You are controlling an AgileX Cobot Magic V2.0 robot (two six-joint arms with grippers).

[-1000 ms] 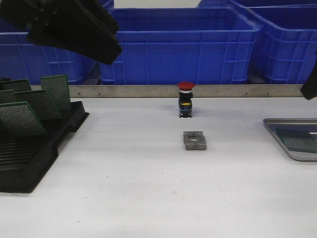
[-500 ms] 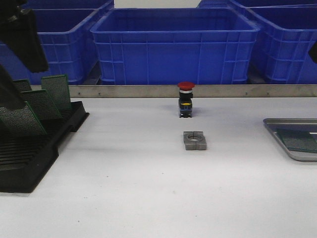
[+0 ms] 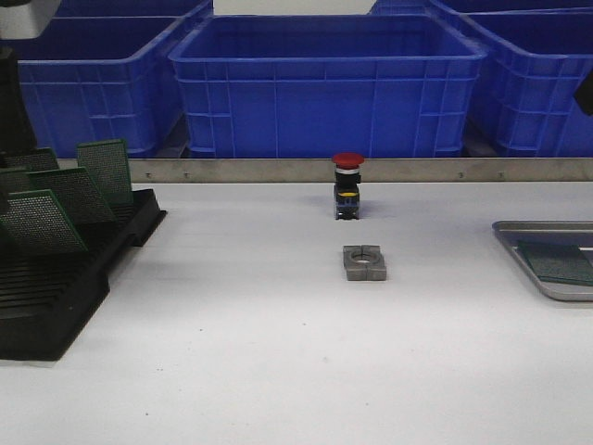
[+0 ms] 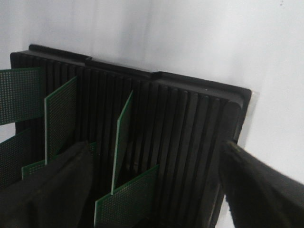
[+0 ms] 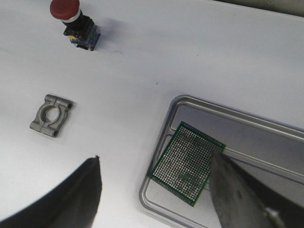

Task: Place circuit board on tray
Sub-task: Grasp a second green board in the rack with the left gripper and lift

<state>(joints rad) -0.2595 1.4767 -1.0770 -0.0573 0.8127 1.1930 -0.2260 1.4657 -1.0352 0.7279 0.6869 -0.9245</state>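
Observation:
A silver-grey tray (image 3: 519, 228) lies at the table's right edge with one green circuit board (image 3: 558, 262) flat in it. In the right wrist view the tray (image 5: 228, 112) and that board (image 5: 186, 162) lie below my right gripper (image 5: 152, 192), which is open and empty above the tray's near corner. A black slotted rack (image 3: 65, 287) at the left holds several upright green boards (image 3: 42, 222). In the left wrist view my left gripper (image 4: 152, 190) is open and empty over the rack (image 4: 190, 123), its fingers either side of a leaning board (image 4: 128, 199).
A red push button (image 3: 347, 185) stands mid-table, with a grey metal clamp block (image 3: 364, 262) in front of it; both also show in the right wrist view, the button (image 5: 73, 21) and the block (image 5: 51, 115). Big blue bins (image 3: 324, 83) stand behind a metal rail (image 3: 241, 171).
My left arm has swung from the upper left of the front view out to the far left edge, over the rack. The boards and the tray have not moved.

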